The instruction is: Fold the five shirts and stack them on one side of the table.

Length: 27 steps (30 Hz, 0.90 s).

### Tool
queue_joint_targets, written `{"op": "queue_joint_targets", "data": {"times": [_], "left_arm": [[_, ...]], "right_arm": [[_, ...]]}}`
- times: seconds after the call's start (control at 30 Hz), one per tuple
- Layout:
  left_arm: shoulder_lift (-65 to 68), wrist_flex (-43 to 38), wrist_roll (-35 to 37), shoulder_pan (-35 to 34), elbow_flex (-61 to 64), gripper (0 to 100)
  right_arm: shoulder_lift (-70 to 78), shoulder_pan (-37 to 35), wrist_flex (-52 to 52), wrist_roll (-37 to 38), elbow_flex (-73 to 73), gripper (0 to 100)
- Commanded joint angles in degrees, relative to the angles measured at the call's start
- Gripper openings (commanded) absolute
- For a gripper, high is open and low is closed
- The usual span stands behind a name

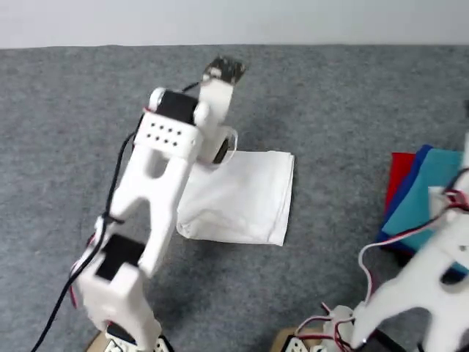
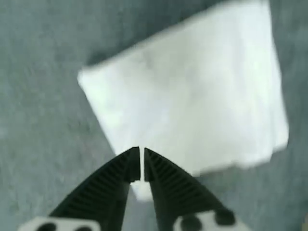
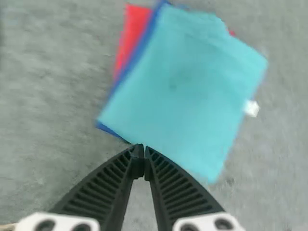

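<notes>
High view first: over on the left side, the left arm (image 1: pixel 146 213) stretches up from the near edge of the grey counter (image 1: pixel 58 147) toward the middle. Its hand (image 1: pixel 220 147) sits right at the far left corner of the white shirt (image 1: pixel 242 194). That shirt is folded into a neat rectangle and lies flat near the centre of the counter, well apart from the other shirts.

From the left wrist view, the black ribbed fingers (image 2: pixel 115 183) of that hand are drawn together, with only a thin slit between the tips. They are poised over one edge of the white shirt (image 2: pixel 192 96). I can't tell from where I stand whether any cloth is pinched between them.

Moving right, the right arm (image 1: pixel 425 279) rises from the near edge and leans over the stack at the counter's right side. The stack has a teal shirt (image 1: pixel 436 187) on top, a blue shirt (image 1: pixel 387 235) peeking out under it along the left edge, and a red shirt (image 1: pixel 399 172) at the bottom, showing at the far left corner.

From the right wrist view, the right hand (image 3: pixel 142 154) is closed as well, its fingertips (image 3: pixel 159 166) meeting and holding nothing. It hangs well above the nearest edge of the teal shirt, and a small white tag (image 3: pixel 250 108) sticks out from that shirt's side
</notes>
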Motion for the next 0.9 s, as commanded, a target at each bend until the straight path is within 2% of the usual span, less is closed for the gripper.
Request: {"op": "queue_joint_targets", "data": {"times": [0.0, 0.17, 0.27, 0.47, 0.67, 0.73, 0.87], "left_arm": [[-12.31, 1.49, -0.97, -2.11, 10.95, 1], [-15.12, -2.02, -1.23, -2.2, 22.11, 1], [-15.12, -6.33, -1.23, -2.2, 25.71, 1], [-15.12, -12.75, -1.23, -3.25, 32.22, 1], [-15.12, -22.51, -1.23, -3.52, 41.54, 1], [-15.12, -23.38, -1.49, -3.16, 44.0, 1], [-15.12, -23.47, -6.95, -3.43, 50.86, 0]], "right_arm": [[0.13, -8.84, 2.15, -4.66, 1.58, 1.1], [4.79, -22.29, 1.71, -13.89, 8.62, 1.0], [7.34, -25.89, 1.71, -17.58, 9.05, 1.0], [9.01, -26.95, 1.98, -17.93, 8.97, 1.0], [9.01, -26.95, 2.15, -17.67, 8.97, 1.0], [9.01, -27.03, 2.15, -17.67, 8.97, 1.0], [9.01, -26.95, 2.15, -17.67, 8.97, 1.0]]}}
